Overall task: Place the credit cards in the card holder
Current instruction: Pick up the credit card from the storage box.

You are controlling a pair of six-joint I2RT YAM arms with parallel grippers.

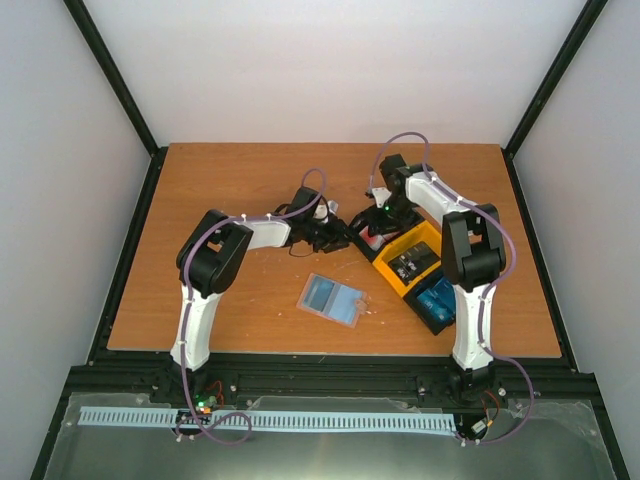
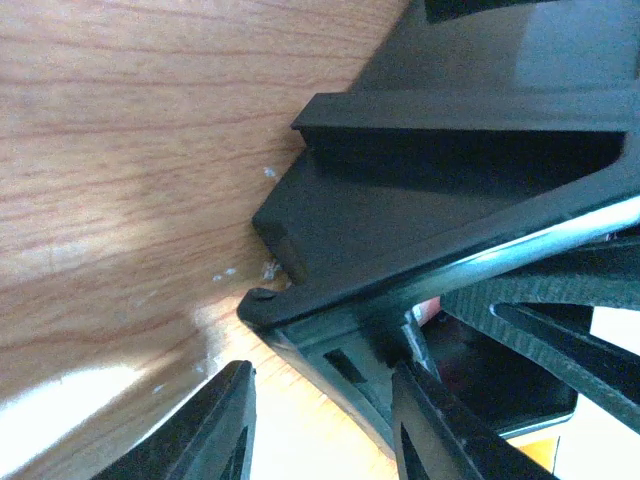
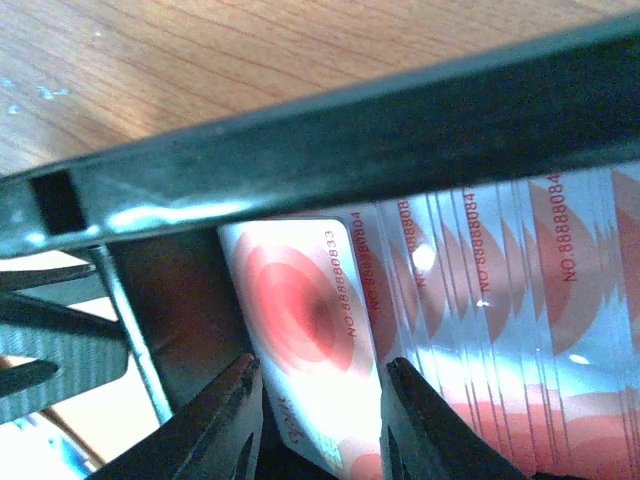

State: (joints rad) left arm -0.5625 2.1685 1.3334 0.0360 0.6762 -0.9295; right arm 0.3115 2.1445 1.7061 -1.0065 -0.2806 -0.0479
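Fingers part-spread, the right gripper (image 3: 320,368) straddles the front one of the red credit cards (image 3: 480,300) in the tray (image 1: 383,268) and the left gripper (image 2: 322,372) straddles its corner, with the grip of both unclear; pickup seems in hand, and next calls for a firm pinch and a carry to the card holder (image 1: 333,298), open on the counter (image 1: 250,180).

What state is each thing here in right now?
card holder: lying open on the table, apart from the tray.
red credit cards: stacked in the tray's far end compartment.
blue credit cards: lying in its near end compartment.
left gripper: open, at the tray's corner.
right gripper: fingers either side of a red card; grip unclear.
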